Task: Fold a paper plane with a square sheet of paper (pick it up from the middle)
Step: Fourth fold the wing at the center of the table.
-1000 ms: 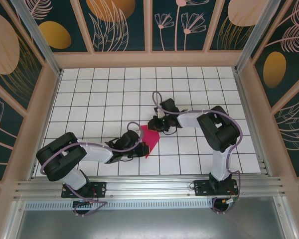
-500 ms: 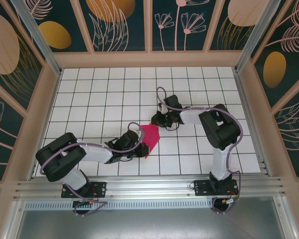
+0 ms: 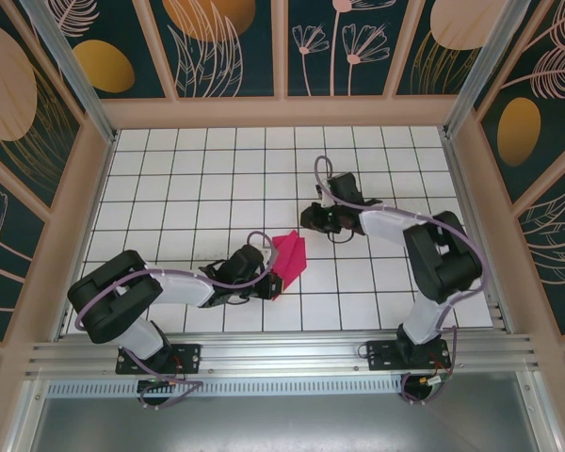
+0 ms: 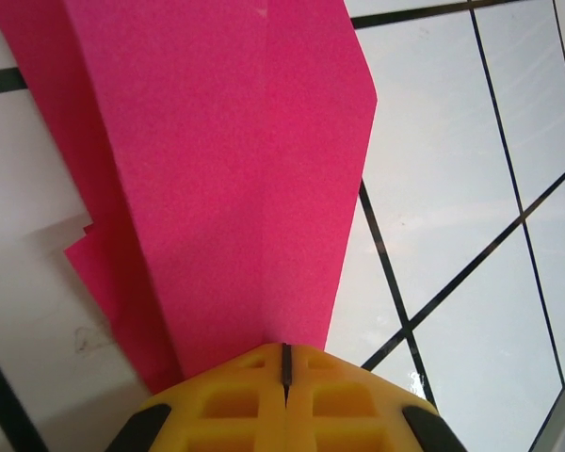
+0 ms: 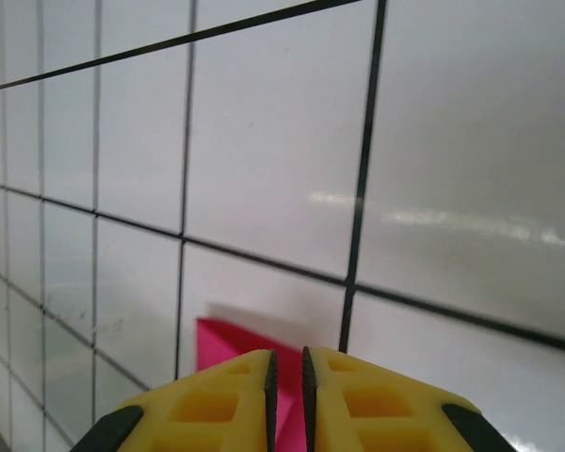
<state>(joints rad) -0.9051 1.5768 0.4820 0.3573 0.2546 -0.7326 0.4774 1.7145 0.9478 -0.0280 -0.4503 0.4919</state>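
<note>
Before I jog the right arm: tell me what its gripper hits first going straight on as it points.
Likely a corner of the folded pink paper, just beyond the right gripper; otherwise the white tiled table. Depth is unclear.

— How's your left side sitting?
— My left arm (image 3: 169,287) lies low, stretched rightward, and my left gripper (image 4: 284,363) is pinched tight on the pink paper (image 4: 226,169).
— And the right?
— My right arm (image 3: 433,259) bends leftward. My right gripper (image 5: 284,372) has its fingers nearly touching.

Magenta sheet of paper (image 3: 289,256), folded to a narrow tapered form with centre crease, near table (image 3: 169,188) centre, toward the near edge.
</note>
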